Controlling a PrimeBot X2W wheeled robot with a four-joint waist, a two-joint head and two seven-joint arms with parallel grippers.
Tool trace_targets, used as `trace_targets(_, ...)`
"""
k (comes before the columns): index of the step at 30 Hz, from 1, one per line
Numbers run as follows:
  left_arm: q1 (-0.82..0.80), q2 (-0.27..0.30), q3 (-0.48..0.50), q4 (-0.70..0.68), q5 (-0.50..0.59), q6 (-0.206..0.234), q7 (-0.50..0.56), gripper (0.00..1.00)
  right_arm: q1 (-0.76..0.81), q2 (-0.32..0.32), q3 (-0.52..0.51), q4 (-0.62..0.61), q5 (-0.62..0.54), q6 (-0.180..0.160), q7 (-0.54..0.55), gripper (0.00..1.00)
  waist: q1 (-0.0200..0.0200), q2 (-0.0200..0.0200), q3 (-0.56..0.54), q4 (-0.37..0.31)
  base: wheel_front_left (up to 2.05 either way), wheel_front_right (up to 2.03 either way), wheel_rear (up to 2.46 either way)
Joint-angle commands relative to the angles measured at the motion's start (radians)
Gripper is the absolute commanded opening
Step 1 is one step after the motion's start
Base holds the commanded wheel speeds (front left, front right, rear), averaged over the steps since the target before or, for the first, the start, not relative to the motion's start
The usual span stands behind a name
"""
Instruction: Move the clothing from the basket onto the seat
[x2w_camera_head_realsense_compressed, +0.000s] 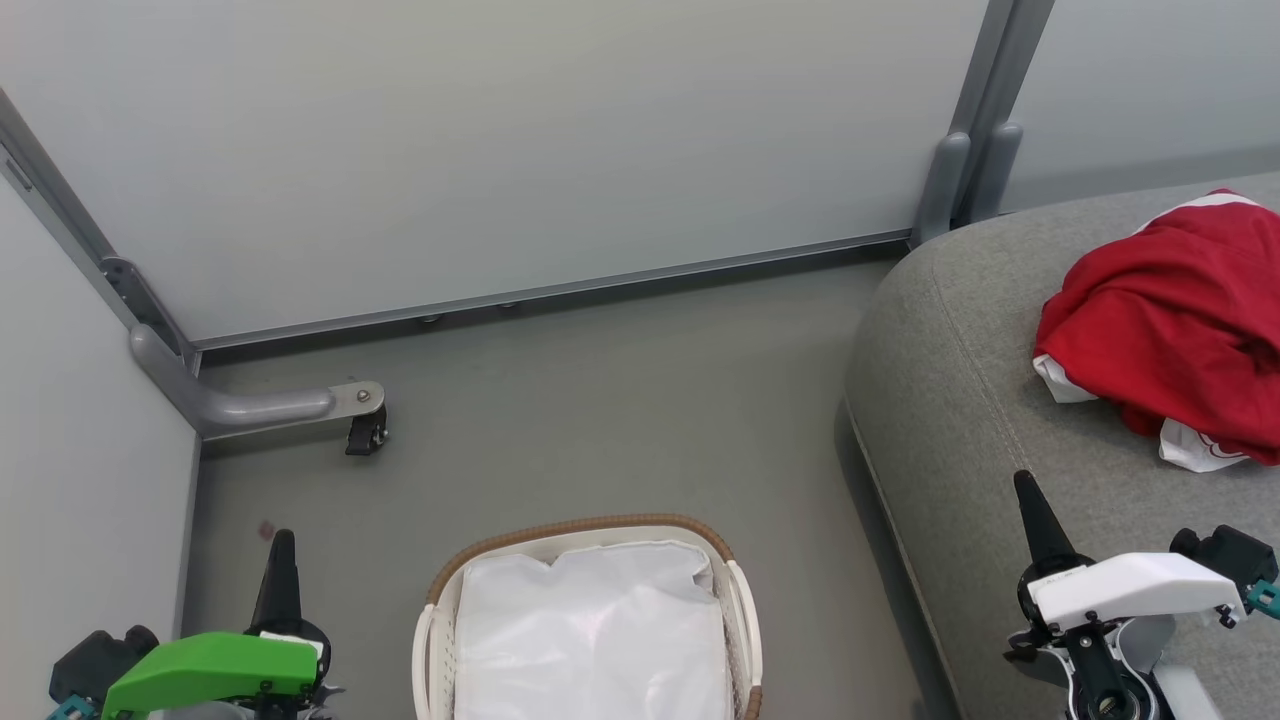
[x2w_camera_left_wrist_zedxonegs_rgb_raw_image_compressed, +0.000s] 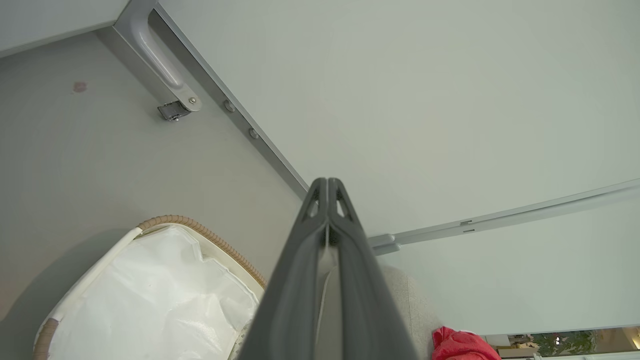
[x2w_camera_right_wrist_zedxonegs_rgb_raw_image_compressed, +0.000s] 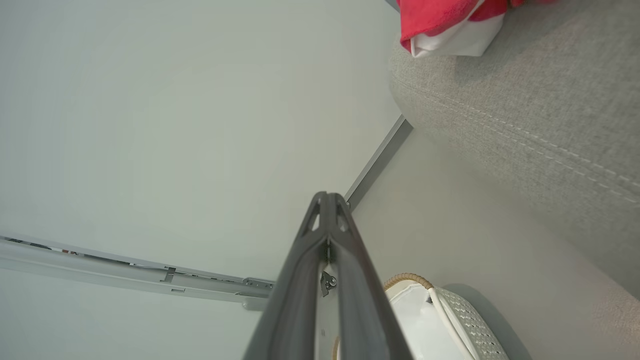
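The left gripper (x2w_camera_head_realsense_compressed: 283, 548) is held low at the near left, above the grey floor (x2w_camera_head_realsense_compressed: 600, 400) and just left of the basket (x2w_camera_head_realsense_compressed: 590, 524); its two dark fingers are pointed away toward the far wall and are pressed together along their length, with nothing clamped between them. The right gripper (x2w_camera_head_realsense_compressed: 1027, 490) is held at the near right, over the near edge of the seat (x2w_camera_head_realsense_compressed: 960, 400); its fingers are likewise closed against each other and nothing is gripped. A green cover is carried on the left wrist and a white one on the right.

The clothing (x2w_camera_head_realsense_compressed: 1170, 320) is found crumpled in a red heap with white trim on the seat at the far right, well apart from both grippers; part of it is cut off by the picture's right edge. The basket is set on the floor between the two arms, near the seat's rounded corner but not touching it; inside it the white liner (x2w_camera_head_realsense_compressed: 590, 630) is seen, with no red fabric on it.

The space is closed off by pale panels (x2w_camera_head_realsense_compressed: 500, 150) on the far and left sides; a grey bracket with a small black caster (x2w_camera_head_realsense_compressed: 365, 428) is fixed at the far left corner, and two grey posts (x2w_camera_head_realsense_compressed: 965, 170) are stood behind the seat's far corner.
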Motion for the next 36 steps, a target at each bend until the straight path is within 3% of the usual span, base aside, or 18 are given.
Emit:
trace_targets(1,-0.026,0.006,0.007,-0.012,-0.027,-0.002,0.009,0.00,0.000,-0.006,-0.006,-0.015,0.028,0.000,0.006,0.00,0.0000,0.0000,0.000,0.000,0.00,0.00,0.00)
trace_targets(36,-0.057,0.008,0.032,-0.047,-0.314,-0.003,0.089,0.00,0.008,-0.008,-0.047,-0.058,0.340,0.000,0.089,0.00,0.0000,0.0000,-0.004,0.007,0.00,0.00,0.00)
